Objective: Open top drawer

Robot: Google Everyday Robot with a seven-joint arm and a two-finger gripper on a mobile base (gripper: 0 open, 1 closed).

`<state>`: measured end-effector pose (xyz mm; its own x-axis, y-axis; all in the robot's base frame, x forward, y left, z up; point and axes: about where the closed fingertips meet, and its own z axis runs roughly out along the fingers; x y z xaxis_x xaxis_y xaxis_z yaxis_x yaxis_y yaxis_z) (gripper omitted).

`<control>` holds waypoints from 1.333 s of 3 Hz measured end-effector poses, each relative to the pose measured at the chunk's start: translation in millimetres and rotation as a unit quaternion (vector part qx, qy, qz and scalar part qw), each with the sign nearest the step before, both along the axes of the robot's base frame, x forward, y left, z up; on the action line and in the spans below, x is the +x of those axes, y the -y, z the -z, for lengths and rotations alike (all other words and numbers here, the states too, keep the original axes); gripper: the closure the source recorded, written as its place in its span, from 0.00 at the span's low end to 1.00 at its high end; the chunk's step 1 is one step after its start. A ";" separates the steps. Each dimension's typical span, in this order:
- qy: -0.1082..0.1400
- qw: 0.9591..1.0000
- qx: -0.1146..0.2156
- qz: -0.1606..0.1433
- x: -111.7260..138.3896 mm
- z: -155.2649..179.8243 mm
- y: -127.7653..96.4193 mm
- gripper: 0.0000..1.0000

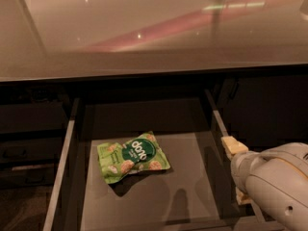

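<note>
Beneath the counter (144, 32), the top drawer (192, 177) gapes open (grey floor, pale rims), gripper (237, 171) unclenched beside its right rim.

Gripper (237, 171) sits lower right of view, low and fwd of the arm. Two pale fingers (233, 146) visible, one farther and one nearer the cam, spread apart, nothing btwn them. White rounded wrist housing (276, 186) comes in from bottom-right corner and covers the gripper base. Rest of arm out of frame.
</note>
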<state>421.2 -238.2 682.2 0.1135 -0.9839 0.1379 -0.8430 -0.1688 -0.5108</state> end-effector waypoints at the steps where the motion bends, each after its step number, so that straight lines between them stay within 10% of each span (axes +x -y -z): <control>1: 0.000 1.000 0.000 0.000 0.0 0.0 0.0 0.00; 3: -0.024 0.998 0.057 0.013 25.2 -7.1 7.5 0.00; 4: -0.020 0.990 0.136 0.003 50.7 -33.3 -1.1 0.00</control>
